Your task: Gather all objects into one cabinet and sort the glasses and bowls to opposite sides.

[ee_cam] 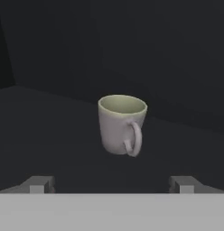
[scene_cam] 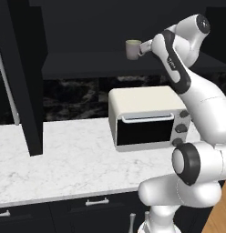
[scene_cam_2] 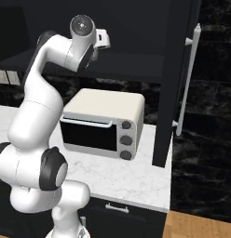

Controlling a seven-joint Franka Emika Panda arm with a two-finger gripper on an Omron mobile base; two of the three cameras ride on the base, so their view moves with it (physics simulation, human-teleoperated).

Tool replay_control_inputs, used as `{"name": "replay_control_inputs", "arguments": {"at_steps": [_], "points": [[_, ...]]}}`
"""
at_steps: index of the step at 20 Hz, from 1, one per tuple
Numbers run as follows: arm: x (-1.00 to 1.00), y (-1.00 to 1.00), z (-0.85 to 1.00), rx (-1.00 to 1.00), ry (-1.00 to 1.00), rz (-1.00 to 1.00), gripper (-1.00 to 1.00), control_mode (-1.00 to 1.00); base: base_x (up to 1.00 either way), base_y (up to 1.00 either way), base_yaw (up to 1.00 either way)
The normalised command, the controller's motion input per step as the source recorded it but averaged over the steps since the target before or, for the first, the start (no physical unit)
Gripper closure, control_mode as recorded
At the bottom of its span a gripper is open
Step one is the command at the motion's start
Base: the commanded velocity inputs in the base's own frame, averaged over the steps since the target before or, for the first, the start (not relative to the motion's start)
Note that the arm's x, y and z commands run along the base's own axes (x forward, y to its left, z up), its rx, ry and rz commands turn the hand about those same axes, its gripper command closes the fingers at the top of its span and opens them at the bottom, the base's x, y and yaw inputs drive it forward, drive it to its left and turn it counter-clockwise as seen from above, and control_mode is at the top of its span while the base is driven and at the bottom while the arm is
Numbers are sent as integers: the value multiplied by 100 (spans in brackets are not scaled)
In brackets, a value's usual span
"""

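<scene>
Left base view: one grey-beige cup (scene_cam: 132, 49), upright on the dark inner shelf (scene_cam: 87, 63) of the black wall cabinet, above the toaster oven (scene_cam: 149, 117) and a little to its left. One gripper (scene_cam: 143, 48) just right of the cup; contact between them cannot be told here. One toaster oven, cream, on the white marble counter (scene_cam: 64, 159), with three dark knobs. One tall black cabinet door (scene_cam: 28, 77) left of the toaster oven.

Right base view: the toaster oven again; right of it a second cabinet door (scene_cam_2: 175, 83) bearing one long silver bar handle (scene_cam_2: 187, 79). The arm's wrist hides the cup and fingers.

Hand view: one cup (ee_cam: 121, 125), showing one loop handle facing the camera, standing on the shelf (ee_cam: 50, 135). Two fingertips (ee_cam: 38, 185), spread wide, jaws released, holding nothing; the cup is apart from both, beyond them.
</scene>
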Motion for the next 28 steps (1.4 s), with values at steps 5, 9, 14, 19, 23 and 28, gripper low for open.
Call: {"name": "replay_control_inputs", "arguments": {"at_steps": [5, 9, 14, 19, 23, 28], "points": [[1, -33, -11, 9, 0, 0, -100, -100, 0, 0, 0], [14, -10, -15, 11, 0, 0, -100, -100, 0, 0, 0], [24, 0, -8, 12, 1, 0, -100, -100, 0, 0, 0], [42, 0, -2, 9, 2, 1, -100, -100, 0, 0, 0], [32, 0, -8, 2, 11, 2, -100, -100, 0, 0, 0], [40, 0, -5, 1, 9, 3, -100, -100, 0, 0, 0]]}}
